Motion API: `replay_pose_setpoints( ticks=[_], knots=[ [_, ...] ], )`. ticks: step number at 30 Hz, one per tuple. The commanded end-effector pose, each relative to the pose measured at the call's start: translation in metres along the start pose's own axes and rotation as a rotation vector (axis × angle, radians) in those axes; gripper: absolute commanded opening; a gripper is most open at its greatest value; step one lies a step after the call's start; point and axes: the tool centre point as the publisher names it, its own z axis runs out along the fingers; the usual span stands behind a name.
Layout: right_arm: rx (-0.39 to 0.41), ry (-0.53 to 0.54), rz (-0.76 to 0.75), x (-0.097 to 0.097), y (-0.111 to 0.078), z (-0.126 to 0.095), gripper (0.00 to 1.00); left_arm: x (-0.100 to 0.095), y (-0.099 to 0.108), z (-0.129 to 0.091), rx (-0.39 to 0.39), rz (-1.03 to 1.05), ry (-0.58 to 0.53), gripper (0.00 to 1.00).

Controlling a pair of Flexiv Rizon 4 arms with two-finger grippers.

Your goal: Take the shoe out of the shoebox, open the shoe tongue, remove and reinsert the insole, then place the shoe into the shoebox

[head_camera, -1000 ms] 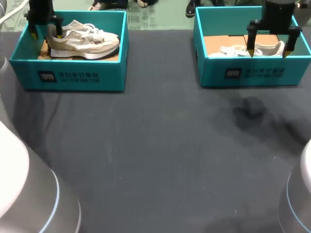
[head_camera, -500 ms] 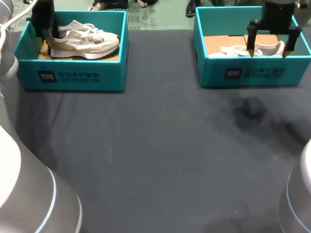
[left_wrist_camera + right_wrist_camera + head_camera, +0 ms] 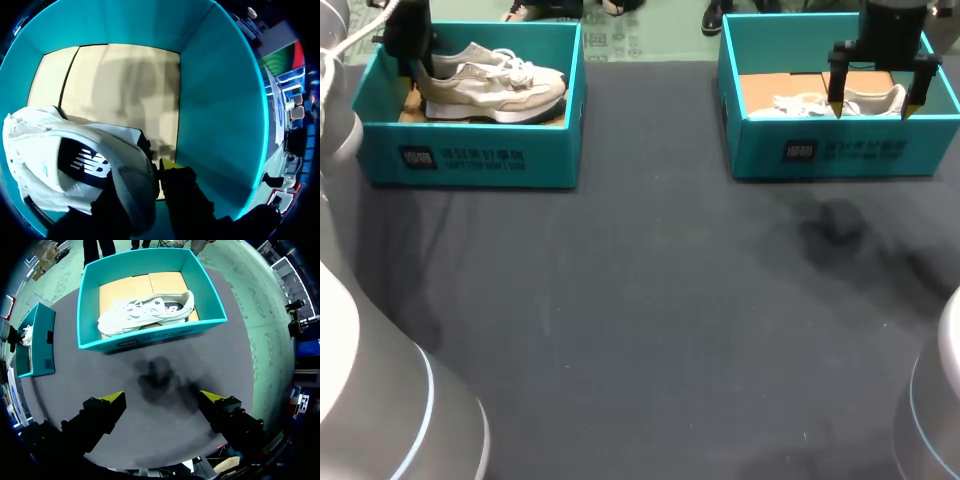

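Observation:
A beige-and-white shoe (image 3: 495, 85) sits upright in the left teal shoebox (image 3: 470, 160). My left gripper (image 3: 417, 78) is down inside that box at the shoe's heel. In the left wrist view the heel (image 3: 135, 180) sits pinched between the dark fingers of the left gripper (image 3: 150, 170), one yellow tip (image 3: 170, 164) showing against the box floor. My right gripper (image 3: 873, 105) hangs open and empty, high over the table by the right shoebox (image 3: 840, 150). In the right wrist view, open fingers of the right gripper (image 3: 162, 397) frame the dark tabletop.
A white shoe (image 3: 147, 310) lies in the right teal shoebox (image 3: 150, 335) on its cardboard floor. Teal walls (image 3: 220, 100) stand close around the left gripper. The dark table (image 3: 650, 320) spreads between and in front of both boxes.
My left gripper's fingers have come together on the shoe's heel, and the arm has shifted slightly down in the box. The right arm has kept still.

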Motion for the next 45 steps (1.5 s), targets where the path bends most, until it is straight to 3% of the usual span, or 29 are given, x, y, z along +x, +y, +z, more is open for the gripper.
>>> replay_pose_setpoints(
  ticks=[1, 10, 21, 32, 45],
  knots=[
    [-0.001, 0.001, 0.001, 0.0, 0.0, 0.0, 1.0, 0.006, 0.005, -0.003, 0.009, -0.002, -0.003, 0.0],
    [-0.001, 0.001, 0.001, 0.0, 0.0, 0.0, 1.0, 0.019, 0.0, -0.027, -0.025, -0.049, -0.032, 0.0],
    [-0.001, 0.001, 0.001, 0.0, 0.0, 0.0, 1.0, 0.02, -0.024, -0.104, -0.108, -0.043, -0.067, 0.0],
    [-0.001, 0.001, 0.001, 0.0, 0.0, 0.0, 1.0, 0.03, -0.077, -0.189, -0.205, -0.036, -0.07, 0.0],
    [-0.001, 0.001, 0.001, 0.0, 0.0, 0.0, 1.0, 0.037, -0.15, -0.242, -0.234, -0.015, -0.092, 0.0]
  ],
)
